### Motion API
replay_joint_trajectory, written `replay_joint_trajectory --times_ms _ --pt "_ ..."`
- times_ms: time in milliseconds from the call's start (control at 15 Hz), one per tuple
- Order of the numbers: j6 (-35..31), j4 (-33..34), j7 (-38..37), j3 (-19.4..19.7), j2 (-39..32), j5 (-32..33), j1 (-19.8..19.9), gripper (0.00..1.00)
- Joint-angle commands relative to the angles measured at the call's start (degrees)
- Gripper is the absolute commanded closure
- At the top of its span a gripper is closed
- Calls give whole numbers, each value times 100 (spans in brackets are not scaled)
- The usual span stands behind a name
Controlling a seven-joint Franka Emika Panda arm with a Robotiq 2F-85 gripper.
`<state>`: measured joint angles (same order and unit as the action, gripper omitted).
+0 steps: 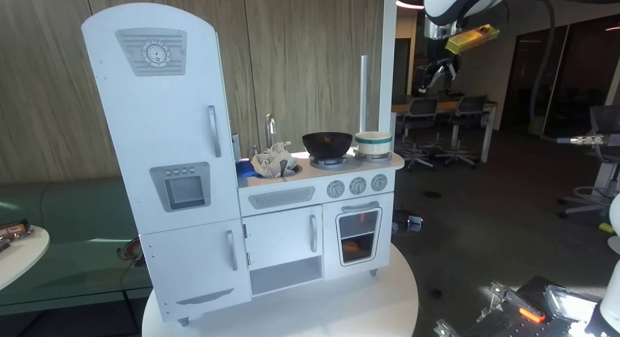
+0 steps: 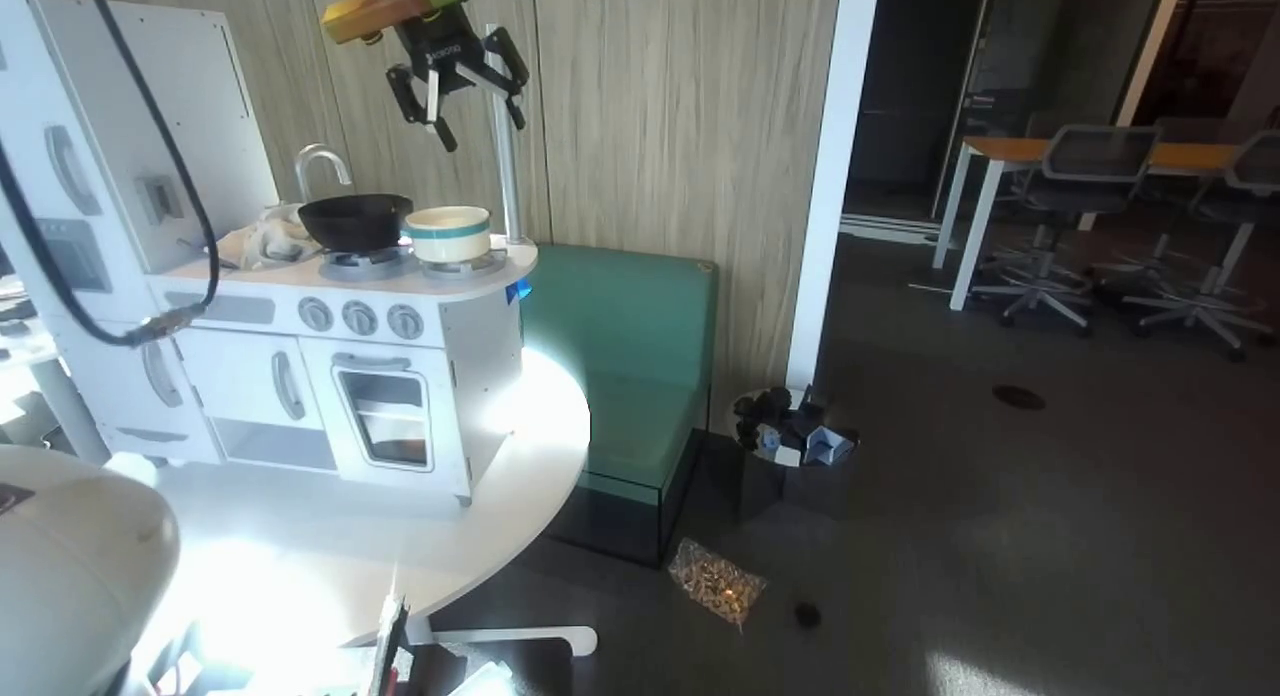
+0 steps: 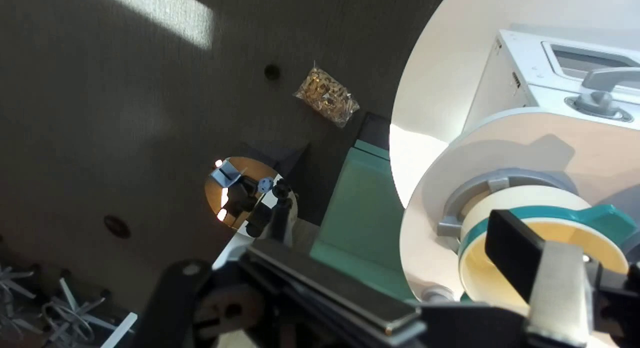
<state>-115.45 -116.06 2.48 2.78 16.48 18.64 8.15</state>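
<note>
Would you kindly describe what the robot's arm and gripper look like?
The arm has a rounded white casing with black trim and a dark cable beside it. A yellowish, box-shaped piece sits near the silvery wrist. The gripper is black, with pale lettering, angular black fingers and silvery links.

In an exterior view, strong light is bleaching the near edge of the table (image 2: 480, 541) to flat white, and another glare patch is burning at its right edge, beside the oven (image 2: 390, 411). In both exterior views, the floor (image 2: 930, 526) beyond that edge is lying dim. In the wrist view, a hard-edged bright patch is touching the table's left edge, grey shadows are falling across the countertop (image 3: 425, 243), and the closest parts of the gripper (image 3: 425, 273) are looking blurred.
</note>
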Motion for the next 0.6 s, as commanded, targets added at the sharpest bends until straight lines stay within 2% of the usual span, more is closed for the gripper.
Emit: replay_joint_trajectory --times_ms 0,267,533 --pt "478 1428 790 -66 -1195 -298 -406 0" --pt "771 2600 1520 -345 -2163 -169 -777 0" --pt "910 3739 2143 -464 -3146 -46 -936 0"
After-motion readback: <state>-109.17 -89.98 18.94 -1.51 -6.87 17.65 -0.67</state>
